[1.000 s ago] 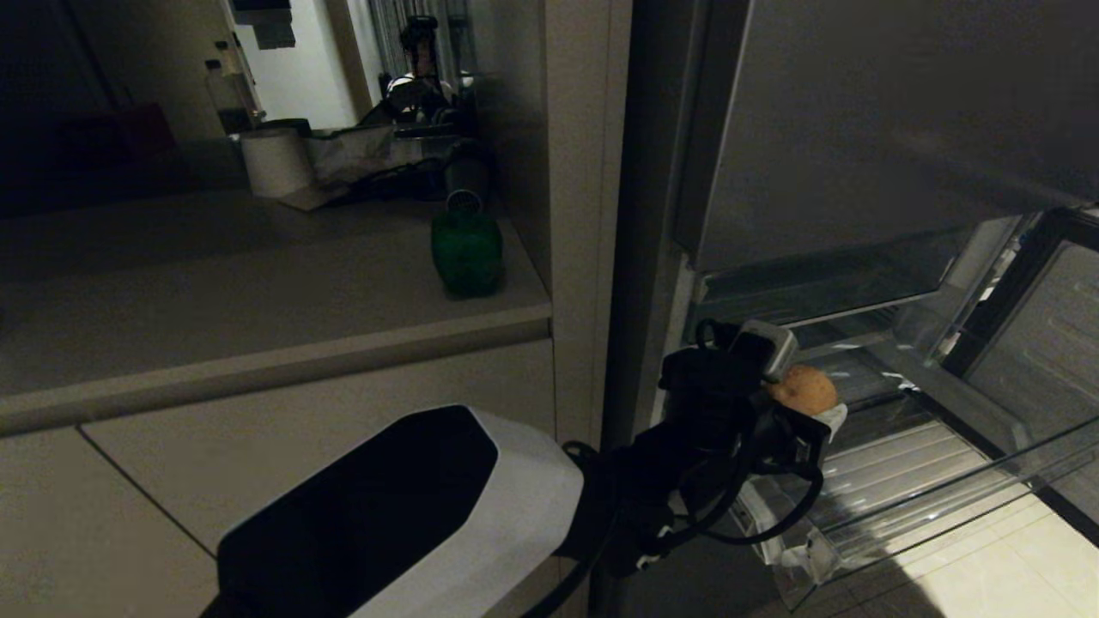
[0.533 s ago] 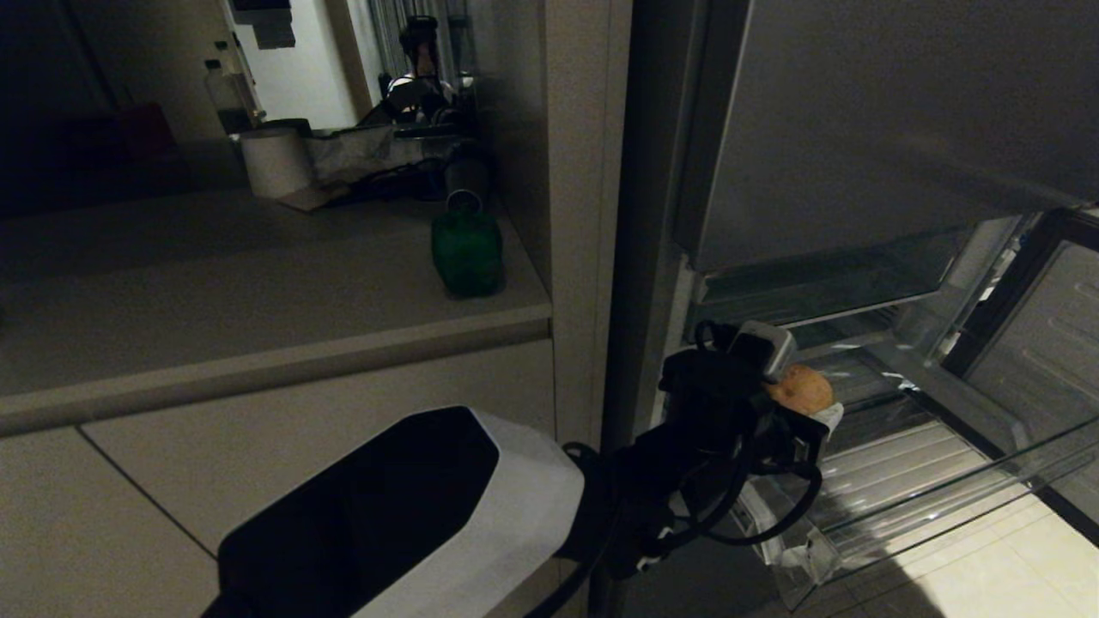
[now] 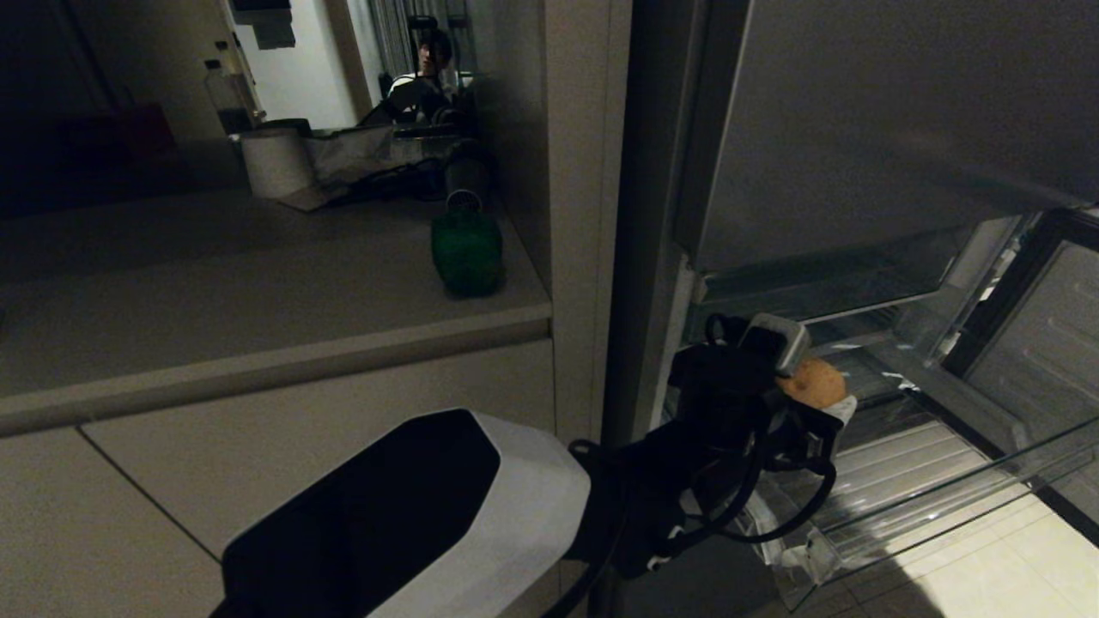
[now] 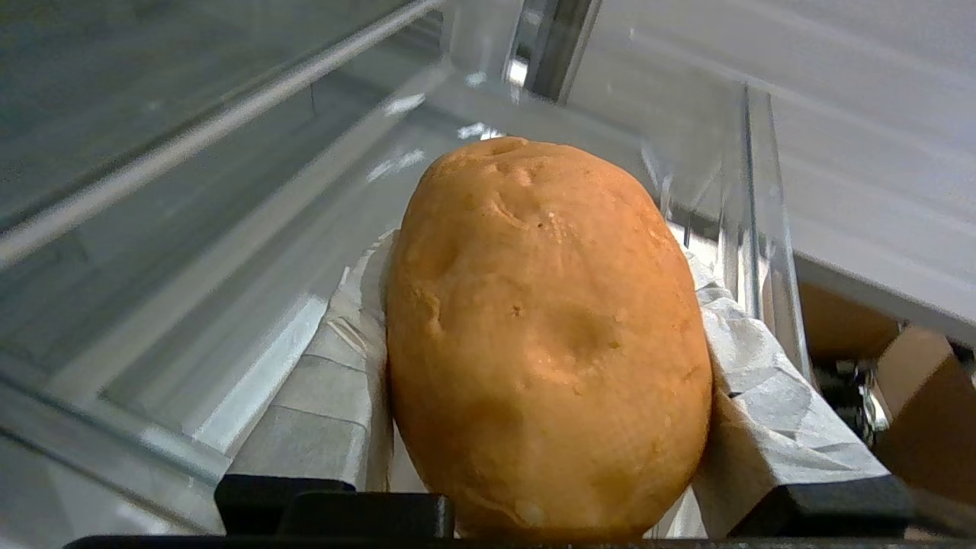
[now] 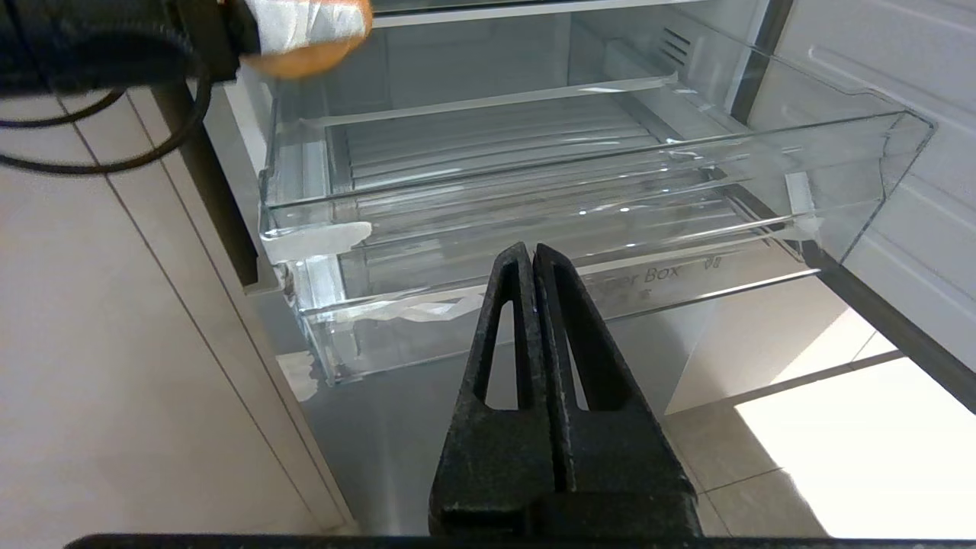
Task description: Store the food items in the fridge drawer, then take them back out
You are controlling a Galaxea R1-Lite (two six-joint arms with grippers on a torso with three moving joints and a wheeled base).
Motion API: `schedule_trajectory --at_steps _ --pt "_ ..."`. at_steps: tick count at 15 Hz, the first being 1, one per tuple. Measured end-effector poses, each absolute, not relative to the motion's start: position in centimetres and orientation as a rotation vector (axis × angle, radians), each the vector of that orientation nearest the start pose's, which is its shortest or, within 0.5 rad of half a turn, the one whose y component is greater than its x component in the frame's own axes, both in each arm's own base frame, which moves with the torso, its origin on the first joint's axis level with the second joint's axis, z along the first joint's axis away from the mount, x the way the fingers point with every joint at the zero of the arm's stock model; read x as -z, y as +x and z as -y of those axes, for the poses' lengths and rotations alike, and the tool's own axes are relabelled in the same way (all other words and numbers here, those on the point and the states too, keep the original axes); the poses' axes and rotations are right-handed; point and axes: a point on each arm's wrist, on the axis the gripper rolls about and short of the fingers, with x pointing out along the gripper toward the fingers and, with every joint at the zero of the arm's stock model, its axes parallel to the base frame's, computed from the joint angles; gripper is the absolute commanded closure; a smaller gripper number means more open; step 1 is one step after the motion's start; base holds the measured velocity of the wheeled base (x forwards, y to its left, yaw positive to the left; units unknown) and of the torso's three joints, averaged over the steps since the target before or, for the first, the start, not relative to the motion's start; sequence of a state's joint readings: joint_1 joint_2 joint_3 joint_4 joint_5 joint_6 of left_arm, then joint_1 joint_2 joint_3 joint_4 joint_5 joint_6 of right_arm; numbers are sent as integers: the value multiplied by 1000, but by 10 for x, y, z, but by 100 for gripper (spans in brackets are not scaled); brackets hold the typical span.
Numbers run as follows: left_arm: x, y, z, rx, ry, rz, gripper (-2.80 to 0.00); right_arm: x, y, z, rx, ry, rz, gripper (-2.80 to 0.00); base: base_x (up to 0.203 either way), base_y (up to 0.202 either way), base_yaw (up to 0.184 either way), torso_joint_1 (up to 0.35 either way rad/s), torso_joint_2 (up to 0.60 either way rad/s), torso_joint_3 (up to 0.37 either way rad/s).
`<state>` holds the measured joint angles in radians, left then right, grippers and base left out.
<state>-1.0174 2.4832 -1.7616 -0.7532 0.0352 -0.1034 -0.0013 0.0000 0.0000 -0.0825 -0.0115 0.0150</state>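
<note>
Left gripper (image 3: 816, 396) clamps the potato (image 4: 545, 343) over the drawer (image 5: 488, 229)'s left rear corner. I'd go lower before releasing. Right gripper (image 5: 534, 263) closed, idle out front.

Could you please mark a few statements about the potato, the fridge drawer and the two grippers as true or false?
1. The left gripper holds the potato between its padded fingers. True.
2. The potato already lies on the floor of the fridge drawer. False: it is held in the air, above the drawer's left end.
3. The drawer is pulled out and nothing lies in it. True.
4. The right gripper is open wide. False: its fingers are pressed together, holding nothing, in front of the drawer.
5. A green bottle stands on the counter. True.
</note>
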Motion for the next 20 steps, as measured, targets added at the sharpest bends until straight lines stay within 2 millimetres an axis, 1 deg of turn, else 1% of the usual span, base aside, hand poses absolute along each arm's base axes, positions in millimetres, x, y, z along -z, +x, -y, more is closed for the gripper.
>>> schedule_trajectory --at_steps 4,5,11,15,17,20 --pt "-127 274 445 977 -114 -14 0 -84 -23 0 12 15 82 0 0 0 0 0 0 0" --pt "-127 274 447 978 -108 -10 -280 -84 -23 0 12 16 82 0 0 0 0 0 0 0" --pt "-136 270 460 973 -141 51 -280 -84 -23 0 12 15 83 0 0 0 0 0 0 0" --pt "-139 262 468 990 -153 67 -280 -84 -23 0 12 16 82 0 0 0 0 0 0 0" --pt "-141 260 469 996 -157 72 -280 -84 -23 0 12 16 82 0 0 0 0 0 0 0" --pt "-151 257 468 999 -169 91 -280 -84 -23 0 13 16 83 0 0 0 0 0 0 0"
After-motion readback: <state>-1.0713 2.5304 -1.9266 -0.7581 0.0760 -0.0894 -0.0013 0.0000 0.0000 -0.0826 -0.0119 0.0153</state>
